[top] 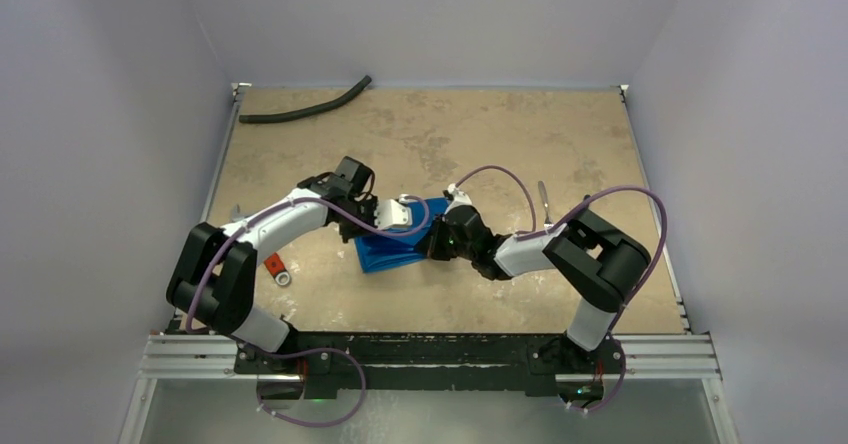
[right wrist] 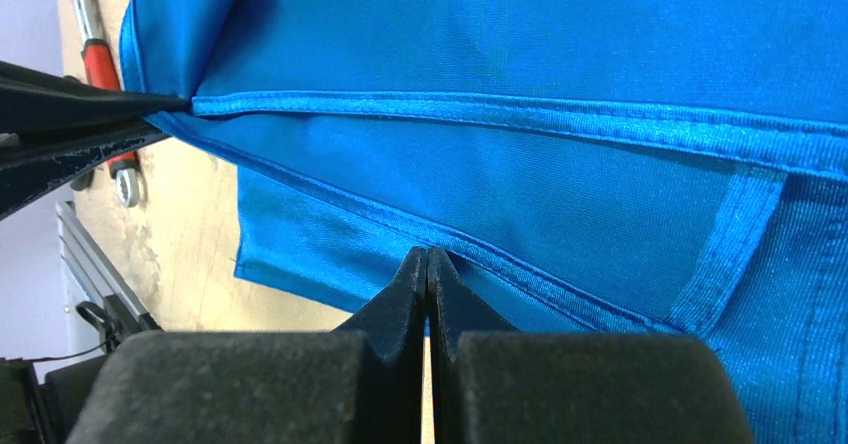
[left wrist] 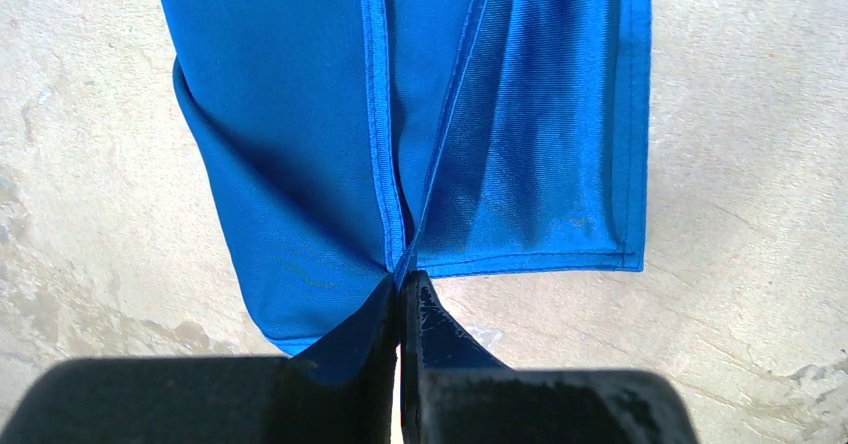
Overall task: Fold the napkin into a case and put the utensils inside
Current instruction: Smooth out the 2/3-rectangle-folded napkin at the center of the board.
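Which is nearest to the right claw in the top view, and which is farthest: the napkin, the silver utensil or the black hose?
1. The napkin: pinched in the right claw, at the centre.
2. The silver utensil: right of centre.
3. The black hose: far left corner.

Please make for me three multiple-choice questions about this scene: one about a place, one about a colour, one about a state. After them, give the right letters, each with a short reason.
1. Where on the table does the black hose lie?
A. by the far left corner
B. by the near right corner
C. in the middle

2. What colour is the handle of the wrench?
A. green
B. red
C. yellow

3. What is the left pincer doing?
A. standing wide open above bare table
B. shut on a hem of the napkin
C. shut on the wrench

Answers:
1 A, the hose curves along the far edge on the left.
2 B, a red grip shows beside the left arm.
3 B, its jaws meet on blue cloth in the left wrist view.
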